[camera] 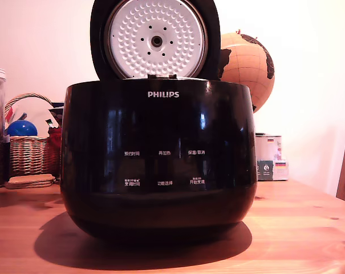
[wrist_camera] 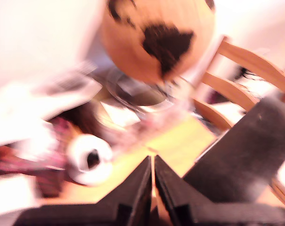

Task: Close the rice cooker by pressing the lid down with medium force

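The lid stands up, open, on the cooker, out of sight of the nearly closed, empty gripper; it looks hard and slippery, so push its top.

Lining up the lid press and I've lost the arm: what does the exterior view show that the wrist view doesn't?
Exterior view only: the Philips rice cooker on the wooden table, its lid standing open, a wicker basket at that view's left; no arm visible. Wrist view only: the gripper, fingertips nearly touching, holding nothing, and a wooden chair. Both: the globe.
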`<action>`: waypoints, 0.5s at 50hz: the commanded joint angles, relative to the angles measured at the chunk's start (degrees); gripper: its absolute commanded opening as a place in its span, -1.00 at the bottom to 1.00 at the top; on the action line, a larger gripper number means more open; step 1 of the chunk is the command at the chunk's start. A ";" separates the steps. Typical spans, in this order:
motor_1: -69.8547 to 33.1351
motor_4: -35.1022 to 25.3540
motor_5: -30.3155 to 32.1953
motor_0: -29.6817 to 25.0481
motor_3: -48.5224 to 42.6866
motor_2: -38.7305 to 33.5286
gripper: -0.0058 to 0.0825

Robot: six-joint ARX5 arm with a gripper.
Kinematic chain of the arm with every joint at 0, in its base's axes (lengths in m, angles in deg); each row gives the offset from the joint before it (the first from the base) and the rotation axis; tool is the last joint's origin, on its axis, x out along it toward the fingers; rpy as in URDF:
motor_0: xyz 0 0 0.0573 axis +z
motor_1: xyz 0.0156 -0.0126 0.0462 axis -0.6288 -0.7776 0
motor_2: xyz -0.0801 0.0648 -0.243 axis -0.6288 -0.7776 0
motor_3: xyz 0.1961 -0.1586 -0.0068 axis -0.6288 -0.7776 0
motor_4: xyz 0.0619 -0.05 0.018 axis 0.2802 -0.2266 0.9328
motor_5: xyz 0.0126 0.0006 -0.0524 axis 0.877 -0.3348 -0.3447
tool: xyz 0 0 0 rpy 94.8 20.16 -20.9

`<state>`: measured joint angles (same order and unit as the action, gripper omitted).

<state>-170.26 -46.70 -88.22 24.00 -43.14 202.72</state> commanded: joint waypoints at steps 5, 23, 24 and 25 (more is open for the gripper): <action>-0.70 -1.46 -0.24 -0.83 -0.83 -0.35 -0.91; -0.70 -8.00 0.87 -4.59 -15.10 -0.24 -0.91; -0.68 -7.98 0.87 -5.03 -15.50 -0.24 -0.91; -0.68 -8.00 1.81 -5.57 -15.89 -0.24 -0.91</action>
<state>-170.98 -54.05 -87.90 20.96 -58.37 202.70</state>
